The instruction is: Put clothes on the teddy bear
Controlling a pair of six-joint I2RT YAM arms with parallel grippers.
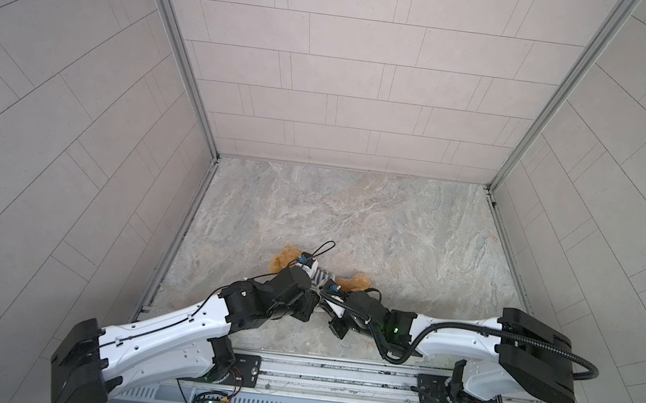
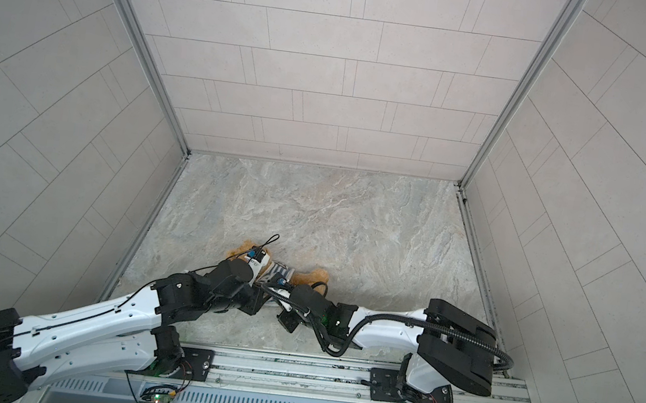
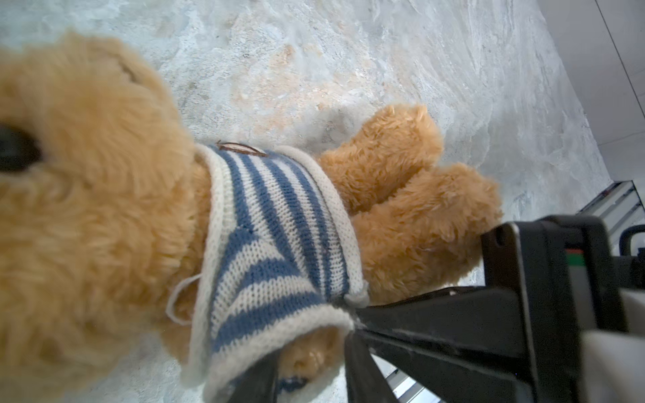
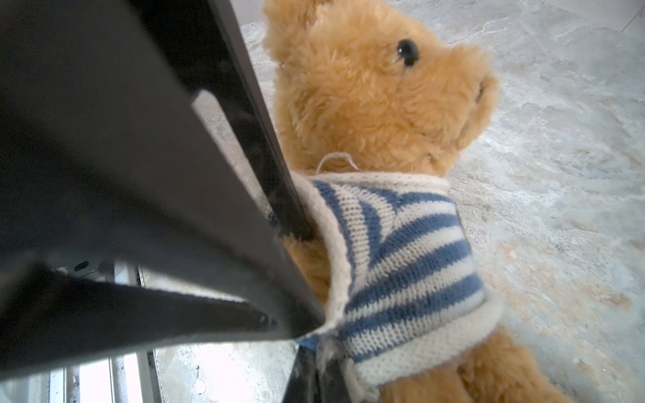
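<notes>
pinching striped shirt (image 3: pixel 279 226) on teddy bear (image 4: pixel 366 97), right fingers (image 3: pixel 436 310) clenched (left fingers (image 4: pixel 286 202) parted)

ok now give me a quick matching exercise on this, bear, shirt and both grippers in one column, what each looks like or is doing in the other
Things:
1. teddy bear
2. striped shirt
3. left gripper
4. right gripper

States:
A. shut, pinching the shirt's white hem
B. golden-brown, lying on the marbled table
C. fingers apart, close against the shirt
D. blue and white, around the bear's torso

Pairs: 1-B, 2-D, 3-C, 4-A
</notes>
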